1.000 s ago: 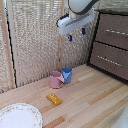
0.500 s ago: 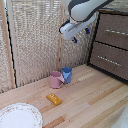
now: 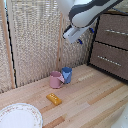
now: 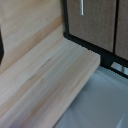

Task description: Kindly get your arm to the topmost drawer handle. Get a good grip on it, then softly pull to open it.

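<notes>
Showed a pale plank table (image 3: 95,100) backed by a woven reed screen (image 3: 35,40), with a dark cabinet (image 3: 95,45) closing off the exterior view's right. Carried clutter well clear of the job: a pink cup (image 3: 55,80) touching or just beside a blue cup (image 3: 67,75), a yellow block (image 3: 54,99) nearer the camera, and a patterned plate (image 3: 19,117) at the near corner.

Found the arm (image 3: 92,11) high over the table, with the hand (image 3: 81,38) hanging above the cups and slanted toward the cabinet. Held nothing visible. Kept the blue-tipped fingers (image 3: 80,41) wide apart. Looked like a raised approach, probably chosen to pass over the cups rather than among them.

Placed the drawer (image 3: 112,25) as the upper of the two fronts in view, shut flush, with the drawer handle (image 3: 116,32) lying level across it, untouched. Left the hand near it but apart, about level with the bar and toward the exterior view's left of it.

Offered little from the wrist view: only planks, dark-framed drawer fronts (image 4: 95,22), a grey surface below and a dark sliver at the left edge. Suggested the wrist was not yet squared to the bar.

Judged the reach as under way, the grip and the soft pull not yet begun.
</notes>
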